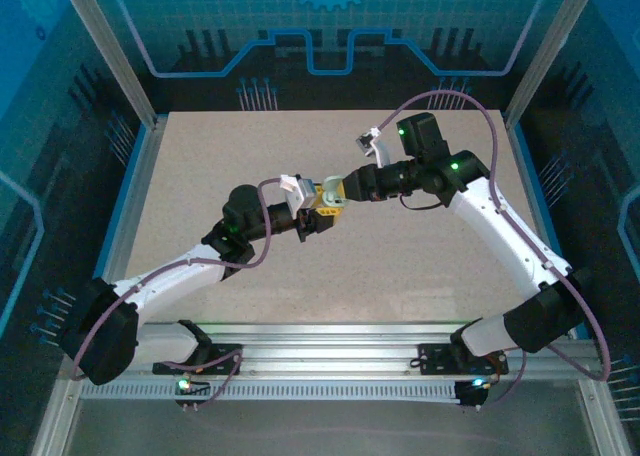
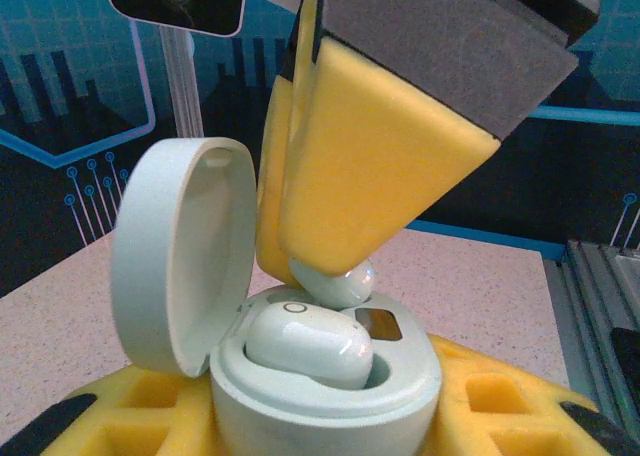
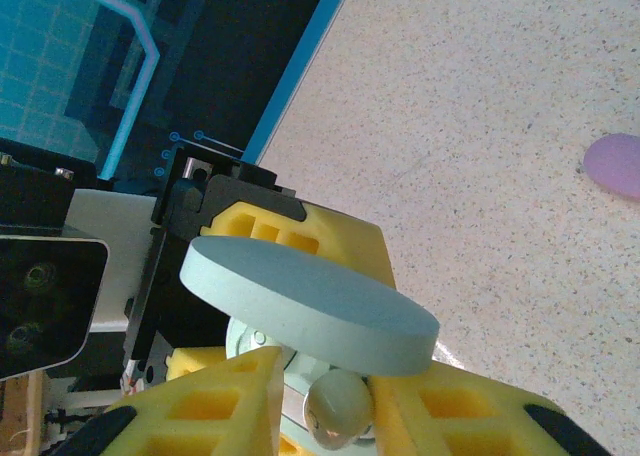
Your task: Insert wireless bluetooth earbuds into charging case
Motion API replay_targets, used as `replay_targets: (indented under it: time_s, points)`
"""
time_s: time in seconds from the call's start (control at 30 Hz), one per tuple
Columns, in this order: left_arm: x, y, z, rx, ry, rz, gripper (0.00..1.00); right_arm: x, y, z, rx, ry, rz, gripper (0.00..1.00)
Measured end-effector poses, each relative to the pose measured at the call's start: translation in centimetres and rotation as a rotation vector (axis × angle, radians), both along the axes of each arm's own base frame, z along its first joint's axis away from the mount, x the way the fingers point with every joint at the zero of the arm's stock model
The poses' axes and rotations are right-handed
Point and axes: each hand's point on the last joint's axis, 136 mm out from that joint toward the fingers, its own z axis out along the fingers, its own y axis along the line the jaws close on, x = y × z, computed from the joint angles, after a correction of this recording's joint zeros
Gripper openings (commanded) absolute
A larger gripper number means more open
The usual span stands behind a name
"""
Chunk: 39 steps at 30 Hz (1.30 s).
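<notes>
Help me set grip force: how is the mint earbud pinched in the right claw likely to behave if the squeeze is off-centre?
The earbud looks glossy and rounded, so it may slip from the foam pads of the right claw. Its pebble shape suggests it would roll if dropped on the table. Being tiny beside the charging case, it is probably light.

Light: bright, even, from overhead. Surface: table (image 1: 200,196) uniformly lit, shadows faint and soft-edged. Background: blue surround (image 1: 60,96) dim at the far and side walls. Glare: small white highlights on held earbud (image 2: 340,276) and charging case (image 2: 330,401); green indicator lights (image 1: 452,163) bloom slightly. Focus: wrist views sharp at centre, softer at near edges; purple oval (image 3: 615,166) slightly blurred.
</notes>
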Motion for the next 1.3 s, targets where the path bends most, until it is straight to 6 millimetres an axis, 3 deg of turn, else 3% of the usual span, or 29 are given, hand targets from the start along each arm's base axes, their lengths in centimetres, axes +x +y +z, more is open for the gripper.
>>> replay_targets:
  time_s: [0.77, 1.3]
  points:
    - [0.24, 0.21, -0.19, 0.002, 0.004, 0.013, 0.36, 0.37, 0.36, -0.17, -0.031, 0.008, -0.008, 0.31]
    - [0.21, 0.24, -0.38, 0.004, 0.007, 0.013, 0.36, 0.36, 0.31, -0.12, -0.034, 0.012, -0.02, 0.38]
